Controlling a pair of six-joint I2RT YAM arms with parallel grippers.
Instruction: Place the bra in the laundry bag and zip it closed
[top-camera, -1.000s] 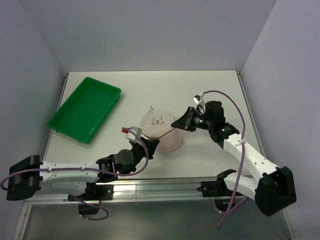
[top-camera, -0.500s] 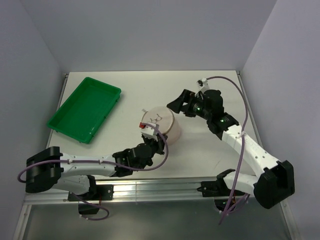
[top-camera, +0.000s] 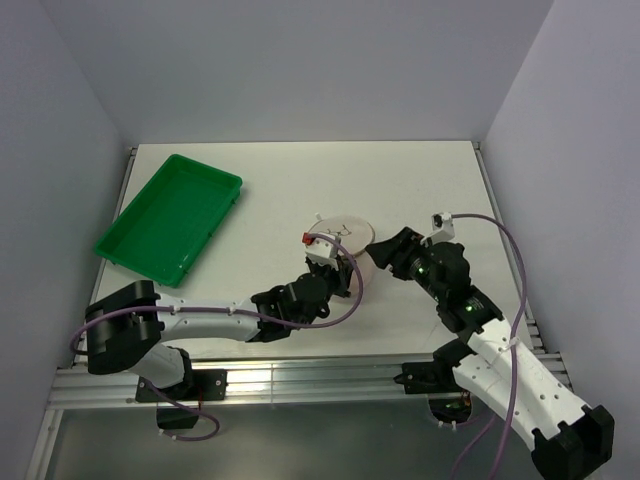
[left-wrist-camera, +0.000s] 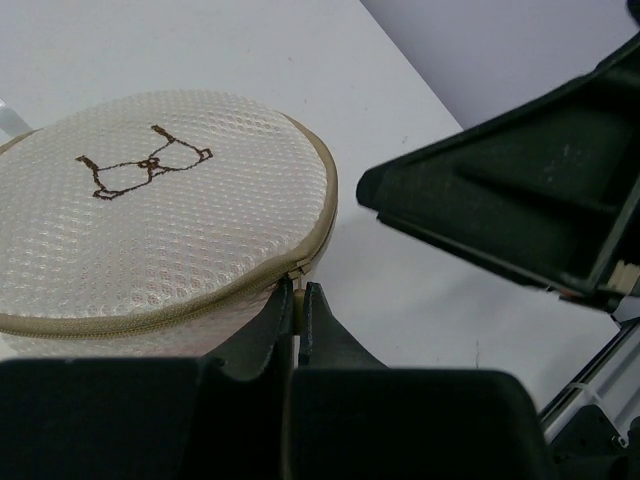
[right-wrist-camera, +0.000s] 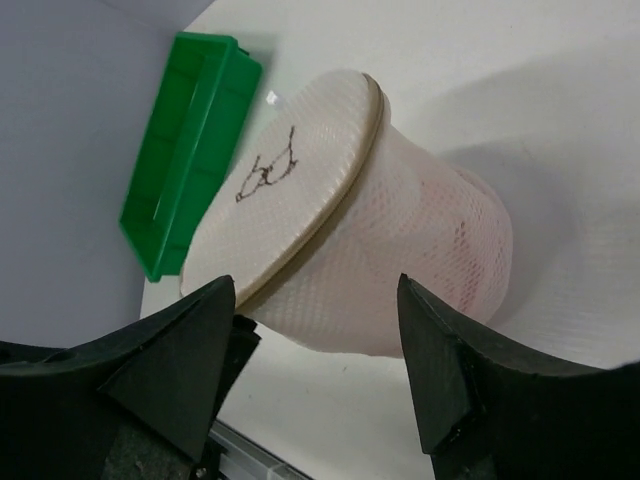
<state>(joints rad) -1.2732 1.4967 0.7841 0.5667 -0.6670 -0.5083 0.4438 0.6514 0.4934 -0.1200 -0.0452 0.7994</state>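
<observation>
Round white mesh laundry bag (right-wrist-camera: 400, 270): fine honeycomb weave, dark brown bra outline on flat face, beige zip band at rim. Soft pale pink bra (right-wrist-camera: 455, 235): faint tint through mesh wall. Bright green rectangular plastic tray (top-camera: 168, 220). Plain off-white table (top-camera: 300, 170).

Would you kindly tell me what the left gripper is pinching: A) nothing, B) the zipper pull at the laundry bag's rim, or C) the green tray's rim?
B: the left wrist view shows the left gripper shut on the zipper pull at the rim of the laundry bag.
</observation>
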